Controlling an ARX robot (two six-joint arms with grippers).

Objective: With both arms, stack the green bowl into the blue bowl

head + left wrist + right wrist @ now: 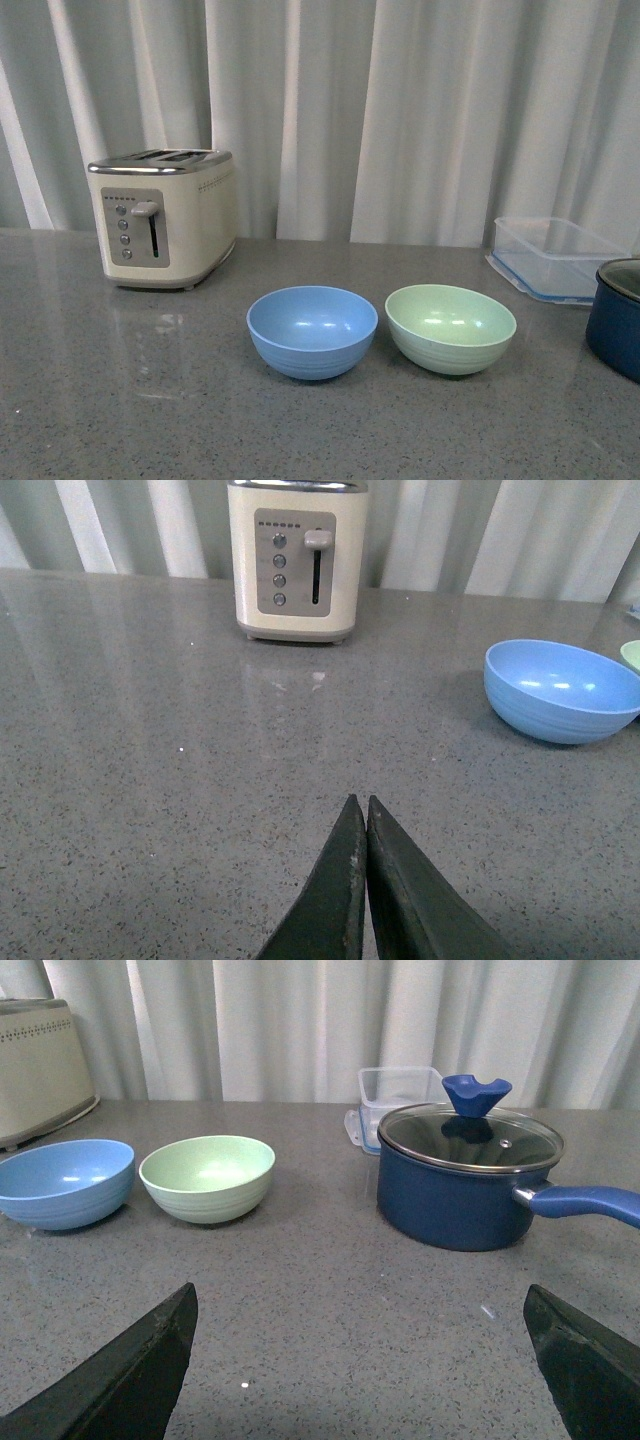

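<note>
Green bowl (451, 328) sat just beside blue bowl (312, 331) mid-table, both empty. Left gripper (360, 805) was clenched, right gripper (360, 1340) spread wide, both well short of the bowls.

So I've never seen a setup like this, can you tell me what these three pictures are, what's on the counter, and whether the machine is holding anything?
This is a robot with two arms, seen through three cameras. The front view looks out from its body; neither arm shows there. On the grey counter stand a cream toaster, the blue bowl and, beside it without touching, the green bowl. Further right are a clear plastic container and a dark blue pot with a glass lid.

The other two pictures come from cameras on the wrists. The left gripper has its jaws closed together on nothing. The right gripper has its jaws spread wide, also empty. Nothing is held, and the bowls are not yet stacked.
</note>
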